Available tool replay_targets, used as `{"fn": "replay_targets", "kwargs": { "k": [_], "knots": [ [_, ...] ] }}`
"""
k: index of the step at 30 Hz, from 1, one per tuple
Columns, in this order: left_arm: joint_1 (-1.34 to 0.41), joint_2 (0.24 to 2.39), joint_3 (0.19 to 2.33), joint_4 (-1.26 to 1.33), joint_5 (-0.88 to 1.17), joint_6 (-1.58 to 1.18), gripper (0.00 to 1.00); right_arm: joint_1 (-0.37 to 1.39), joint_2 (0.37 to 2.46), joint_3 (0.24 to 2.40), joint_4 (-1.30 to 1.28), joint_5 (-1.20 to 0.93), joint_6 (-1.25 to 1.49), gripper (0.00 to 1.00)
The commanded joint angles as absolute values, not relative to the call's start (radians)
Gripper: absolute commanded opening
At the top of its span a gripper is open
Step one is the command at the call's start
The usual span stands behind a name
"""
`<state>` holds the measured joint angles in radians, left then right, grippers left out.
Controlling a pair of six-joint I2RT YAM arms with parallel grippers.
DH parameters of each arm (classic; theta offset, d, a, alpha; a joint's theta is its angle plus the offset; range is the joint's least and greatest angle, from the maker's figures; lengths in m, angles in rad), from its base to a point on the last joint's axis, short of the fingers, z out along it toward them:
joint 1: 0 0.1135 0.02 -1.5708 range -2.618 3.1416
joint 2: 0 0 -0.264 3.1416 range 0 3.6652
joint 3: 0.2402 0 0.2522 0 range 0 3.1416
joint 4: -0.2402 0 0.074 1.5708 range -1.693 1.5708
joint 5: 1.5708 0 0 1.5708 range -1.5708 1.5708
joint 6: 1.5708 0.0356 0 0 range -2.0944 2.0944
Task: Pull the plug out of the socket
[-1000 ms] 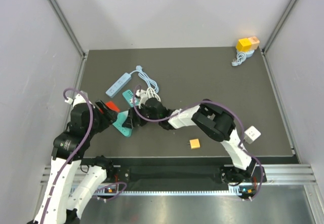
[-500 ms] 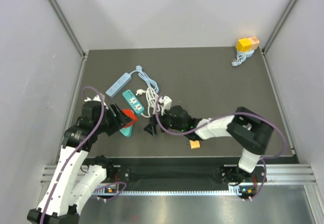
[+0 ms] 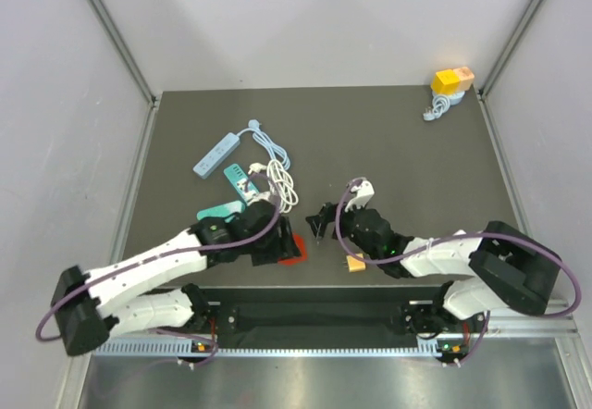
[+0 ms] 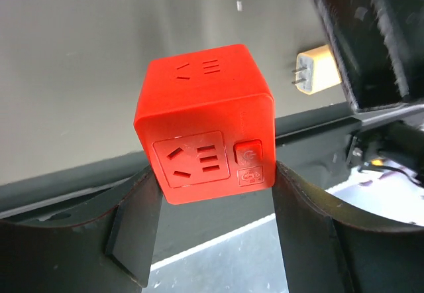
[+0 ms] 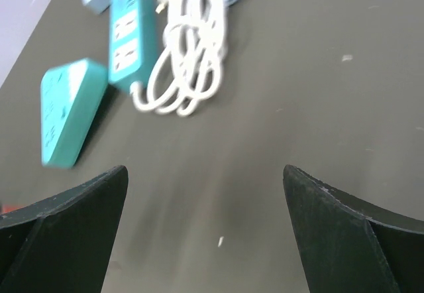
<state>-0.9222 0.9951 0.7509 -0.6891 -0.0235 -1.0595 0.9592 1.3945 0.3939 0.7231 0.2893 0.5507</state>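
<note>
**Item: red cube socket** (image 4: 205,134). Clamped between the two fingers of the left hand (image 3: 283,241), which stands fairly wide, shut on the cube's opposite sides. It is held just above the front edge of the tabletop (image 3: 416,168). A cube has no long axis. One socket face and its button look toward the left wrist camera, and a second slotted face turns upward. Nothing is plugged into either visible face.

**Item: yellow plug** (image 3: 355,263). Lies loose on the tabletop, apart from the cube and near it, on the left hand's right. In the left wrist view its two prongs point back toward the cube, so its long axis runs roughly along the line between them.

**Item: right hand** (image 5: 205,174). Jaws spread fully, nothing between them, hovering over bare tabletop. It faces the teal power strip (image 5: 126,34) and the coiled white cord (image 5: 185,54). The plug lies behind its fingertips, just beside its wrist.

**Judgement:** plug and socket already appear separated. The right hand is slightly the nearer to the plug but faces away from it.
</note>
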Motion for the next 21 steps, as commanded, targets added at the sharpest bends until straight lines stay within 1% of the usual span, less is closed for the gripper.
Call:
{"fn": "replay_targets", "kwargs": {
  "k": [1,2,4,6,8,9,12,19,21],
  "knots": [
    [-0.991,1.131,0.853,-0.582,-0.143,-1.098,0.0,0.954,1.33,0.399,0.723,0.492,0.63,1.0],
    [-0.999,1.153,0.853,-0.562,-0.141,-1.1,0.0,0.953,1.316,0.394,0.682,0.564,0.676,1.0],
    [-1.015,1.184,0.824,-0.496,-0.114,-1.103,0.0,0.954,1.252,0.338,0.699,0.609,0.707,1.0],
    [-1.025,1.193,0.766,-0.356,-0.078,-1.123,0.0,0.953,1.215,0.255,0.774,0.64,0.748,1.0],
    [-1.026,1.204,0.72,-0.193,-0.005,-1.144,0.0,0.953,1.177,0.213,0.822,0.647,0.762,1.0],
    [-1.028,1.216,0.685,-0.151,0.033,-1.155,0.0,0.953,1.17,0.197,0.828,0.649,0.77,1.0],
    [-1.045,1.233,0.649,-0.082,0.066,-1.166,0.0,0.954,1.175,0.205,0.818,0.637,0.772,1.0],
    [-1.048,1.223,0.574,-0.008,0.054,-1.132,0.0,0.953,1.201,0.209,0.857,0.597,0.747,1.0],
    [-1.048,1.206,0.551,0.02,0.037,-1.129,0.07,0.953,1.207,0.224,0.845,0.591,0.732,1.0]
  ]
}}
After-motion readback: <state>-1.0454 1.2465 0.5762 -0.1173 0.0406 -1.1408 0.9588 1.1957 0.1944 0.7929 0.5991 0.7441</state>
